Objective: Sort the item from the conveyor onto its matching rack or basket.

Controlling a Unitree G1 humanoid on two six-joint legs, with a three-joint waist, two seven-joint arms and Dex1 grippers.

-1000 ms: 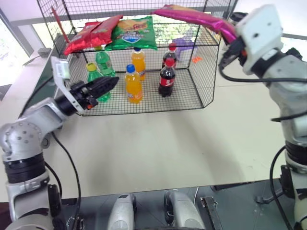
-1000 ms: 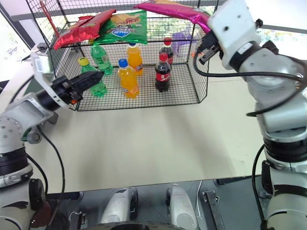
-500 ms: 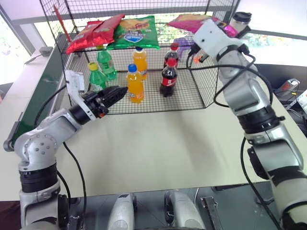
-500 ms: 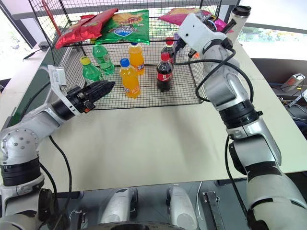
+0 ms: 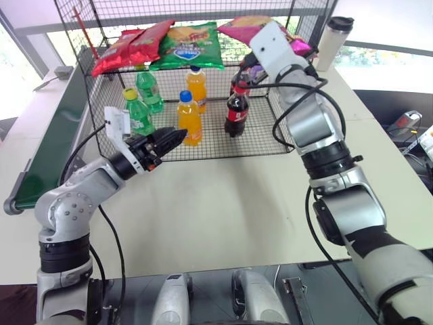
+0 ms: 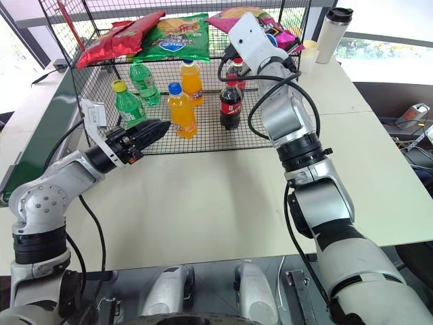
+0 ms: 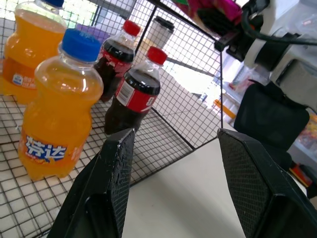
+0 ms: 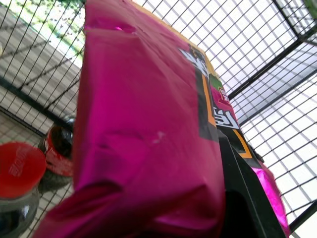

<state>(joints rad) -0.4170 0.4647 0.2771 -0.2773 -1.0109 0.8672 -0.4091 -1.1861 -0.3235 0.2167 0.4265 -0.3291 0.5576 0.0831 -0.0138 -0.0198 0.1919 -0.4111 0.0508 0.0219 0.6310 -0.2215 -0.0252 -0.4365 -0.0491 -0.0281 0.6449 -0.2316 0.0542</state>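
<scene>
The right hand (image 8: 223,163), clenched on the pink bag (image 6: 260,17), holds it over the rack's shelf (image 5: 203,66) for placing; the left hand (image 5: 169,139) hangs released.

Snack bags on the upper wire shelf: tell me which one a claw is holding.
The magenta-pink snack bag, at the shelf's right end, is pinched in the right claw. The red bags and the green bag lie free on the shelf.

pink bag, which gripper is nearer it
Right. The right gripper is shut on the pink bag at the upper shelf; the left gripper hovers open, low before the cage, by the orange bottle.
</scene>
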